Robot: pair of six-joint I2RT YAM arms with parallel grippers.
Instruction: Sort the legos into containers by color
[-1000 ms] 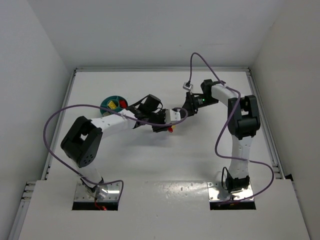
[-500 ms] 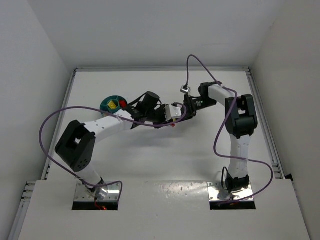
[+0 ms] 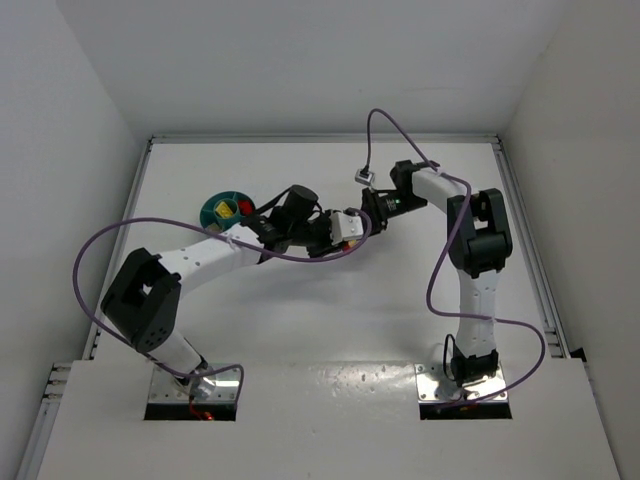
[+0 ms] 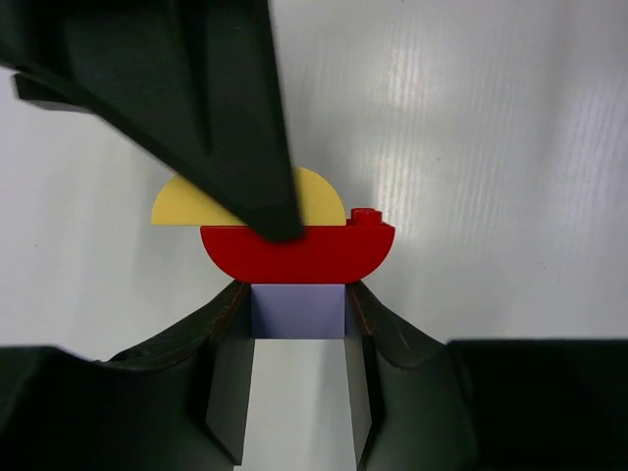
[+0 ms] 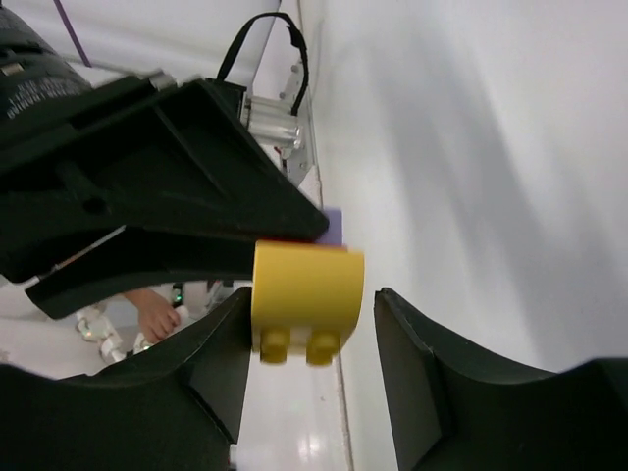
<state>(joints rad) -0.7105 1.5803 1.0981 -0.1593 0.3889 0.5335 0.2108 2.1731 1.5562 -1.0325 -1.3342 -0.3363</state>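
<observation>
left wrist view gives you the clearest read: your left gripper (image 4: 297, 292) is clamped on a lilac brick (image 4: 297, 316), and that brick is joined to a curved red brick (image 4: 294, 253), with a yellow half-round brick (image 4: 319, 196) stacked beyond it. so the three colours are one lump, held above the table (image 3: 300, 330) near its middle, just right of the teal bowl (image 3: 206, 211).

the right wrist view shows your right gripper (image 5: 312, 294) straddling the yellow brick. one finger sits against it, while a sliver of white shows between the brick and the other finger. i judge the jaws apart and not yet biting.

in the top external view the bowl sits on the far left of the table, and it already holds a yellow piece (image 3: 226, 209) in one compartment and a red piece (image 3: 245, 207) in the one beside it. i can't see any lilac or teal pieces in it from here, and its other compartments are too small to read.

so you are partly done. what's left, as far as i can tell, is to pull this stack apart and drop each colour in its own compartment. i see no loose legos elsewhere on the table, though small ones could be hidden under the arms.
</observation>
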